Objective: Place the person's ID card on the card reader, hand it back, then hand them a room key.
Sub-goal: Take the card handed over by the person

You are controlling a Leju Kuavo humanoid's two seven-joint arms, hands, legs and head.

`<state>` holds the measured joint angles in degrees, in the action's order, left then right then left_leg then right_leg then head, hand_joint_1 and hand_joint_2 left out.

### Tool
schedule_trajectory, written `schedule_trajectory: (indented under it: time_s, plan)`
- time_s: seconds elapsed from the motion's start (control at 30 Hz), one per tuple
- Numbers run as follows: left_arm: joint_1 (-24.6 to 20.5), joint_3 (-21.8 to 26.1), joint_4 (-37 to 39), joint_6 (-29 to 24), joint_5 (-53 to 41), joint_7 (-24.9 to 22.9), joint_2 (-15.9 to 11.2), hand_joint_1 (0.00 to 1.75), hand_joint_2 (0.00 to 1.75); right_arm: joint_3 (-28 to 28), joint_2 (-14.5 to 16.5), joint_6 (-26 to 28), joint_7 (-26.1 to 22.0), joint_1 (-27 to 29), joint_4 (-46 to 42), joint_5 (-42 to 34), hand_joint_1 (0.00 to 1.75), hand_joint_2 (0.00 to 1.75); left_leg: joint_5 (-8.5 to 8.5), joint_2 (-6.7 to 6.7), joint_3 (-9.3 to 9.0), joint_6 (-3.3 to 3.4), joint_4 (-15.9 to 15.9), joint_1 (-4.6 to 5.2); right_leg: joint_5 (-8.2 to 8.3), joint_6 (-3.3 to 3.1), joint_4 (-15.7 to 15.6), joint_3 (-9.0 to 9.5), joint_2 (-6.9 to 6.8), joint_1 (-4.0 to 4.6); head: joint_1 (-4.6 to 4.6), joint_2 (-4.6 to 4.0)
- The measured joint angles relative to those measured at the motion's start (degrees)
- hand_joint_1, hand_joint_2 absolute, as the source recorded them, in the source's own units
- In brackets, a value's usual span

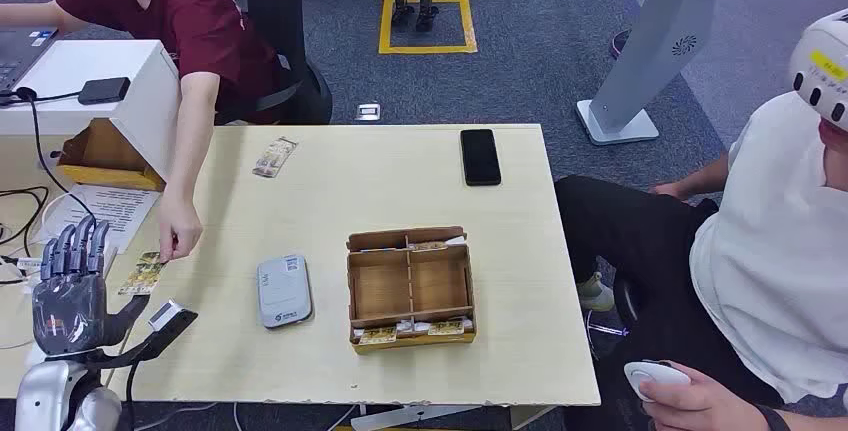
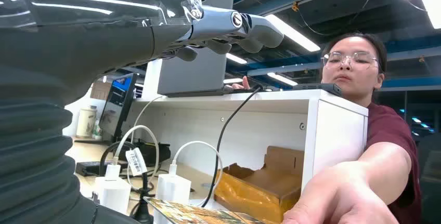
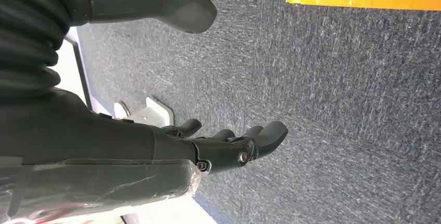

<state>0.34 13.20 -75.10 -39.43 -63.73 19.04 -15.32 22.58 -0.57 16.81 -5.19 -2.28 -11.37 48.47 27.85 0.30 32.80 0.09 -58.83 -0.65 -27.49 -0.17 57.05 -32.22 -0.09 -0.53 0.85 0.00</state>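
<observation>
Left robot hand [image 1: 70,286] open beside person's card [image 1: 143,273].

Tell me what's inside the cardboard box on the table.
The cardboard box has open compartments. Its two big middle ones look empty. Cards lie in the narrow near strip, and a few in the far strip. How many are stacked there cannot be told.

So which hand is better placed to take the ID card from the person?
The left. The left hand is raised and open at the table's left edge, right beside the ID card that the person's hand holds there. The right hand hangs down over the carpet, empty.
</observation>
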Motion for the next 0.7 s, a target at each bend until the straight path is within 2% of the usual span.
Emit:
schedule_trajectory:
  time_s: [0.1, 0.23, 0.3, 0.37, 0.4, 0.47, 0.5, 0.53, 0.57, 0.7]
  plan:
    - [0.2, 0.0, 0.0, 0.0, 0.0, 0.0, 0.0, 0.00, 1.75, 0.0, 0.0, 0.0, 0.0, 0.0, 0.0, 0.1, 0.00, 1.75, 0.00, 0.00, 0.00, 0.00, 0.0, 0.00, 0.00, 0.00, 0.0, 0.00, 0.00, 0.00, 0.00, 0.00]
    - [0.4, 0.0, 0.0, 0.0, 0.1, 0.0, 0.0, 1.55, 1.75, 0.0, 0.0, 0.0, 0.0, 0.0, 0.0, 0.1, 0.00, 1.75, 0.00, 0.00, 0.00, 0.00, 0.0, 0.00, 0.00, 0.00, 0.0, 0.00, 0.00, 0.00, 0.00, 0.00]
    - [0.5, 0.0, 0.0, 0.0, 0.4, 0.0, 0.0, 1.60, 1.75, 0.0, 0.0, 0.0, -0.1, 0.0, 0.0, 0.1, 0.00, 1.75, 0.00, 0.00, 0.00, 0.00, 0.0, 0.00, 0.00, 0.00, 0.0, 0.00, 0.00, 0.00, 0.00, 0.00]
    - [0.5, 0.0, 0.0, 0.0, 0.8, 0.0, 0.0, 1.55, 1.75, 0.0, 0.0, 0.1, -0.1, 0.0, 0.0, 0.2, 0.00, 1.75, 0.00, 0.00, 0.00, 0.00, 0.0, 0.00, 0.00, 0.00, 0.0, 0.01, 0.00, 0.00, 0.00, 0.00]
    - [0.6, 0.0, 0.0, 0.0, 1.1, 0.0, 0.0, 1.44, 1.75, 0.0, 0.0, 0.1, -0.1, 0.0, 0.0, 0.2, 0.00, 1.75, 0.00, 0.00, 0.00, 0.00, 0.0, 0.00, 0.00, 0.00, 0.0, 0.01, 0.00, 0.00, 0.00, 0.00]
    - [0.8, 0.0, -0.1, 0.0, 1.7, 0.1, 0.0, 1.42, 1.75, 0.0, 0.0, 0.1, -0.1, 0.0, 0.0, 0.4, 0.00, 1.75, 0.00, 0.00, 0.00, 0.00, 0.0, 0.00, 0.00, 0.00, 0.0, 0.01, 0.00, 0.00, 0.00, 0.00]
    - [0.9, 0.0, -0.1, 0.0, 2.1, 0.1, -0.1, 1.46, 1.75, 0.0, 0.0, 0.1, -0.1, 0.0, 0.0, 0.4, 0.00, 1.75, 0.00, 0.00, 0.00, 0.00, 0.0, 0.00, 0.00, 0.00, 0.0, 0.01, 0.00, 0.00, 0.00, 0.00]
    - [0.9, 0.1, -0.2, 0.0, 2.4, 0.2, -0.1, 1.60, 1.75, 0.0, 0.0, 0.1, -0.1, 0.0, 0.0, 0.5, 0.00, 1.75, 0.00, 0.00, 0.00, 0.00, 0.0, 0.00, 0.00, 0.00, 0.0, 0.01, 0.00, 0.00, 0.00, 0.00]
    - [1.0, 0.1, -0.2, 0.0, 2.6, 0.3, -0.1, 1.62, 1.75, 0.0, 0.0, 0.1, -0.2, 0.0, 0.0, 0.6, 0.00, 1.75, 0.00, 0.00, 0.00, 0.00, 0.0, 0.00, 0.00, 0.00, 0.0, 0.01, 0.00, 0.00, 0.00, 0.00]
    - [1.1, 0.2, -0.2, 0.0, 3.2, 0.7, -0.3, 1.56, 1.75, 0.1, 0.0, 0.2, -0.4, 0.0, 0.0, 0.8, 0.00, 1.75, 0.00, 0.00, 0.00, 0.00, 0.0, 0.00, 0.00, 0.00, 0.0, 0.01, 0.00, 0.00, 0.01, 0.00]
